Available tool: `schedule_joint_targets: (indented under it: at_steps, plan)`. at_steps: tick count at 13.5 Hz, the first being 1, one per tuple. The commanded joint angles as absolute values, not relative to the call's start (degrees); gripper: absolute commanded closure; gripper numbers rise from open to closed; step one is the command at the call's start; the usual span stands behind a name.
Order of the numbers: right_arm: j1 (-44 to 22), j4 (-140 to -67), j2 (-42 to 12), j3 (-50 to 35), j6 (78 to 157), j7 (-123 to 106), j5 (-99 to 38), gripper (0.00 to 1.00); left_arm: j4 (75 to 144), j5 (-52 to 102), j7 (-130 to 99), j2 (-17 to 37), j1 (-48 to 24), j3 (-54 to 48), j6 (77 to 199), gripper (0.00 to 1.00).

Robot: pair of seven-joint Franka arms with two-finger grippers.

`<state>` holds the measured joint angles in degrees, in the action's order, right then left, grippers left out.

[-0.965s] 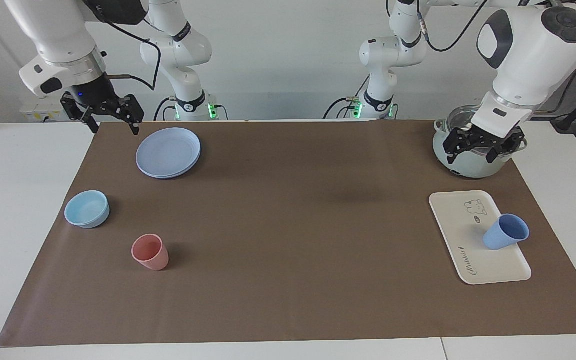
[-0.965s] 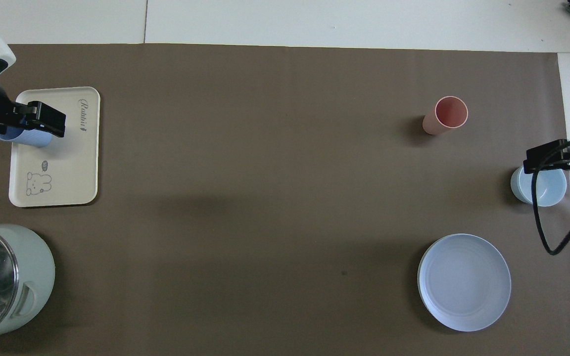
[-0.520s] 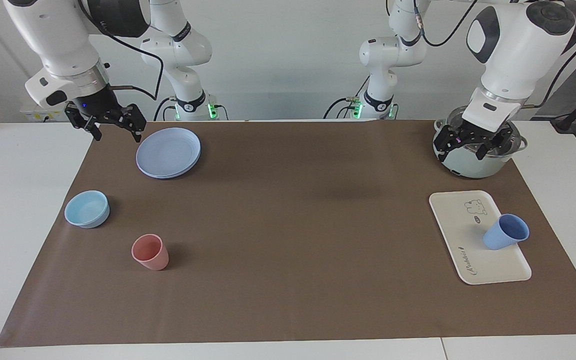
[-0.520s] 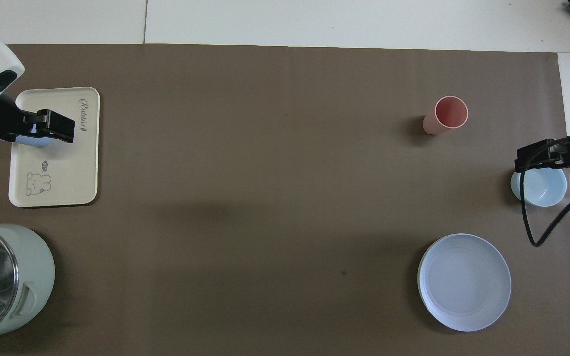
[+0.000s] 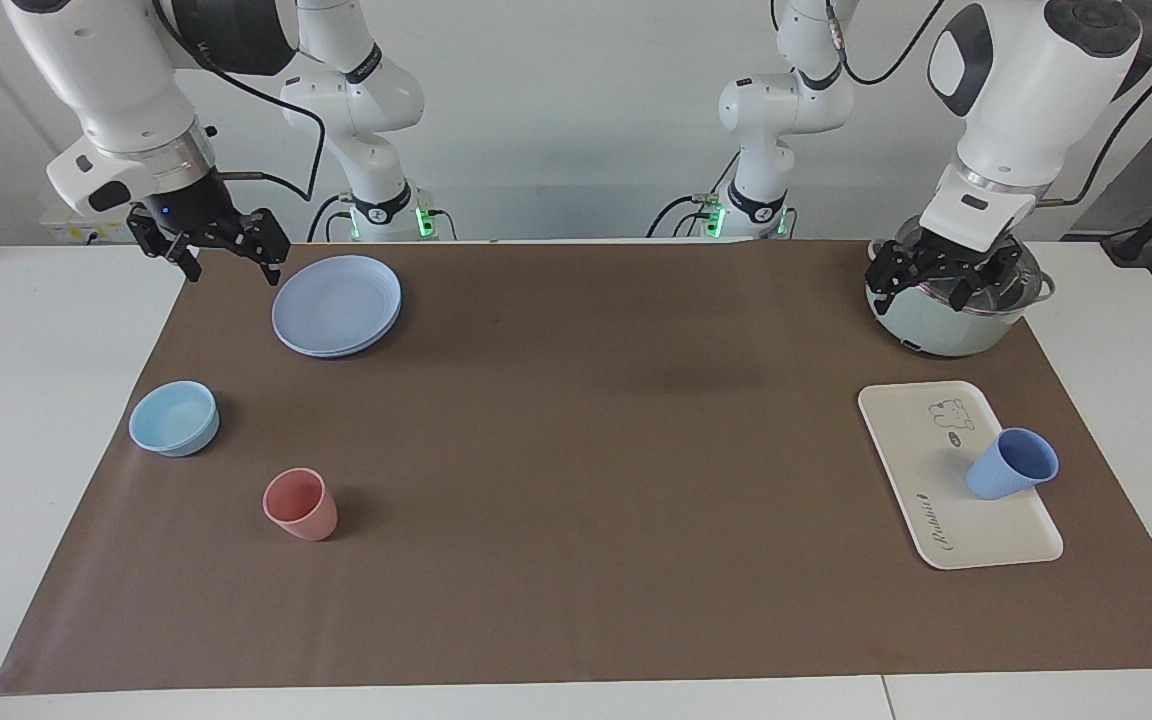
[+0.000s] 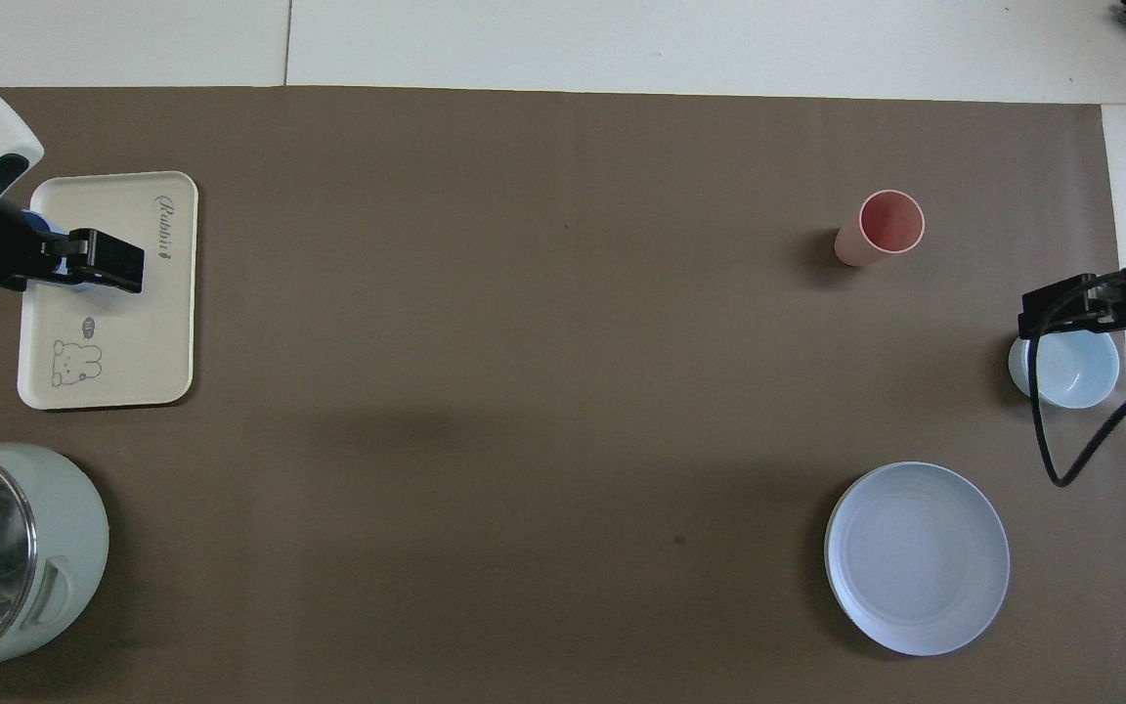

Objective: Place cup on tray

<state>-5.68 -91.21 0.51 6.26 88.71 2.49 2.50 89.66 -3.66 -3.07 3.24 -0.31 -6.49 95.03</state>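
Observation:
The periwinkle-blue cup [image 5: 1011,463] stands on the cream tray [image 5: 921,455], near the tray's edge toward the left arm's end of the table. Nothing is touching it. My left gripper [image 5: 926,285] hangs open and empty high in the air near the tray, well apart from the cup. In the overhead view the left gripper [image 6: 64,266] covers most of the cup on the tray [image 6: 148,332]. My right gripper [image 5: 231,265] is open and empty, raised beside the round plate [image 5: 338,303] at the right arm's end.
A light-blue bowl [image 5: 174,417] and a pink cup [image 5: 301,503] stand on the brown mat toward the right arm's end. In the overhead view the right gripper [image 6: 1081,308] overlaps the bowl [image 6: 1066,372]. The pot [image 6: 6,552] stands nearer to the robots than the tray.
The left gripper has drawn back slightly toward the robots, staying at about the same height. The right gripper sank slightly. The cup has stayed put on the tray.

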Motion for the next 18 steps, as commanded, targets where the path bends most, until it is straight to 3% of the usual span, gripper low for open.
schedule_joint_targets:
  at_steps: [1,10,18]
  plan:
    - [-5.1,-84.5,-1.2,6.0,81.5,1.9,0.2,0.0,91.1,-2.8,-2.5,1.8,-0.6,-6.2,96.4,0.0]
    - [-5.4,-85.3,-1.1,5.9,81.7,2.4,-0.1,0.0,91.1,2.7,-2.5,-2.0,-1.1,-6.1,85.7,0.0]
    - [-5.6,-85.3,-0.9,5.9,83.8,2.5,-0.1,0.0,90.8,2.2,-2.5,-3.3,-0.4,-5.6,86.0,0.0]
